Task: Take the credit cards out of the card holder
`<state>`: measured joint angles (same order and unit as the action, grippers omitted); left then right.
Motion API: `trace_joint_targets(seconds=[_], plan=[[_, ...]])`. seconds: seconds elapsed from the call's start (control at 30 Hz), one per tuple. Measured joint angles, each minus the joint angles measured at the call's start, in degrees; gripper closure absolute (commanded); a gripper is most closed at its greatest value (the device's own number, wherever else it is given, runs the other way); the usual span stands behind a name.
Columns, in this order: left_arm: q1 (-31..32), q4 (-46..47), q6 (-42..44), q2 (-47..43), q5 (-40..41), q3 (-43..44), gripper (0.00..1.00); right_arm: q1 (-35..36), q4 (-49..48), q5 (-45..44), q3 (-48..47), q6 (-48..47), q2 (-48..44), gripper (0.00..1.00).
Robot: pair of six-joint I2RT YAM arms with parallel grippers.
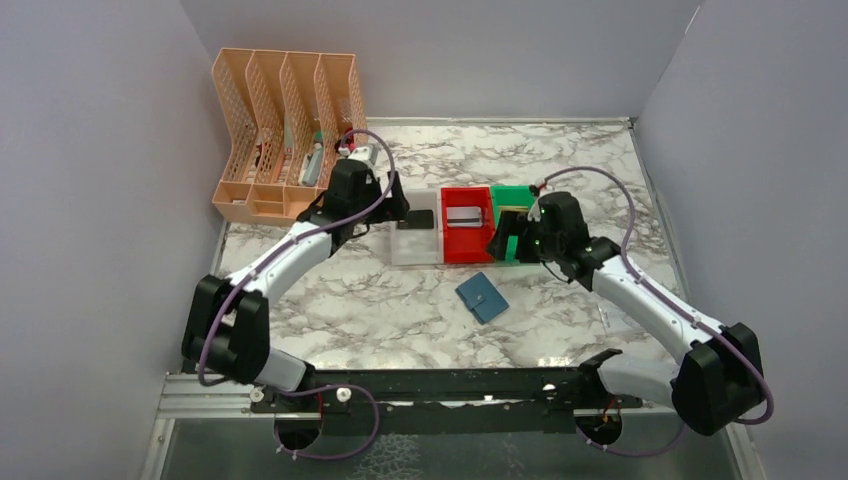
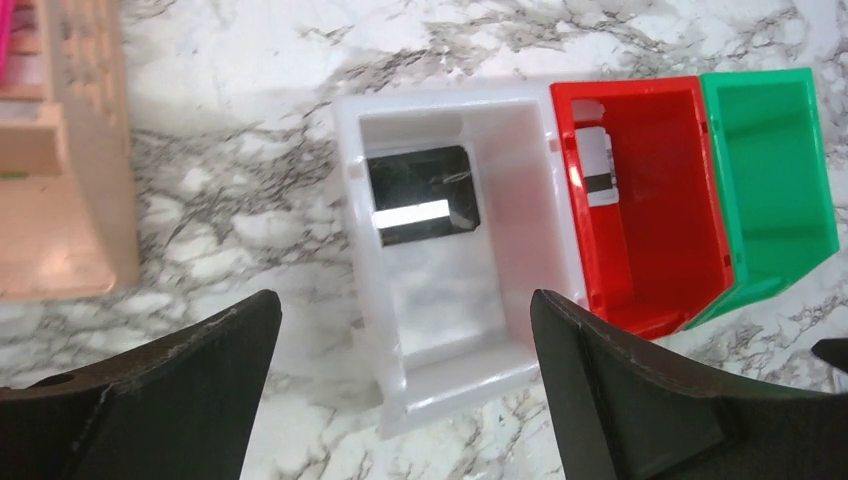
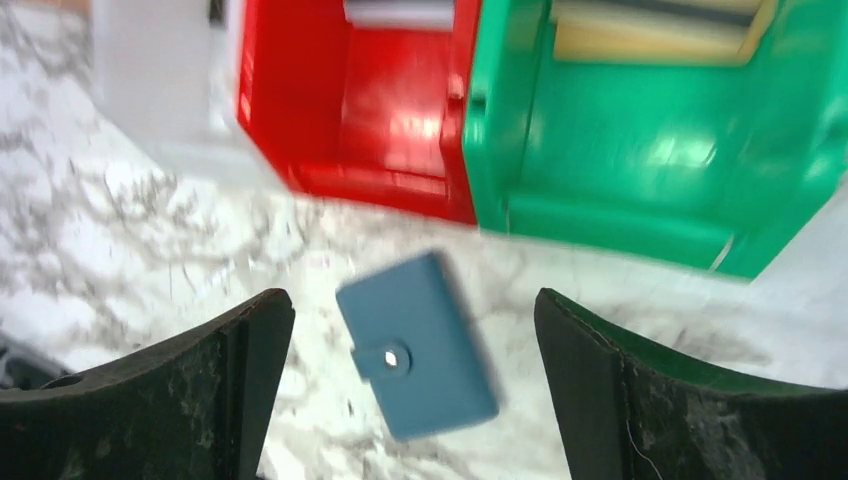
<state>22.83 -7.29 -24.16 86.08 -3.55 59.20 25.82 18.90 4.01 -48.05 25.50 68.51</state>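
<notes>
Gaping empty, left fingers point(image 2: 170, 390) near black card point(image 2: 422, 195) in white bin point(image 2: 520, 230), right fingers point(image 3: 160, 400) near shut card holder point(image 3: 420, 345).

We see white shells on the left arm point(image 1: 290, 255) and right arm point(image 1: 645, 290), black joints, a purple cable point(image 1: 388, 155) looping along each, and broad black, scuffed gripper fingers point(image 2: 170, 400).

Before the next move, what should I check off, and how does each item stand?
1. Left gripper open, empty: ok.
2. Right gripper open, empty: ok.
3. Black card lying in white bin: ok.
4. Silver card in red bin: ok.
5. Gold card in green bin: ok.
6. Card holder emptied: cannot tell; it lies closed on the table, apart from the bins.
</notes>
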Motion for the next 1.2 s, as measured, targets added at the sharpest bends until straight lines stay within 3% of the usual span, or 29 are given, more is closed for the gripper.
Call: trace_joint_targets(seconds=[0.27,0.53,0.63,0.8,0.93,1.2], plan=[[-0.4,1.2,-0.8,-17.8,5.4,-15.7,0.01,0.0,-1.0,9.7,16.4,4.1,-4.6,0.15],[-0.7,2.1,-5.6,-39.1,5.3,-28.5,0.01,0.0,-3.5,11.6,15.5,4.4,0.2,0.33],[-0.7,1.5,-6.8,-43.4,3.9,-30.8,0.01,0.0,-3.7,11.6,15.2,3.4,3.2,0.42],[-0.7,0.7,-8.5,-44.1,-0.1,-31.9,0.04,0.0,-3.4,12.0,15.3,1.7,6.3,0.56],[0.9,0.9,-9.8,-39.6,-4.4,-32.0,0.06,0.5,-3.6,13.3,16.1,1.5,6.0,0.63],[17.0,2.8,-10.4,-29.9,-4.2,-31.8,0.09,7.5,-3.4,15.2,19.5,4.2,2.1,0.66]])
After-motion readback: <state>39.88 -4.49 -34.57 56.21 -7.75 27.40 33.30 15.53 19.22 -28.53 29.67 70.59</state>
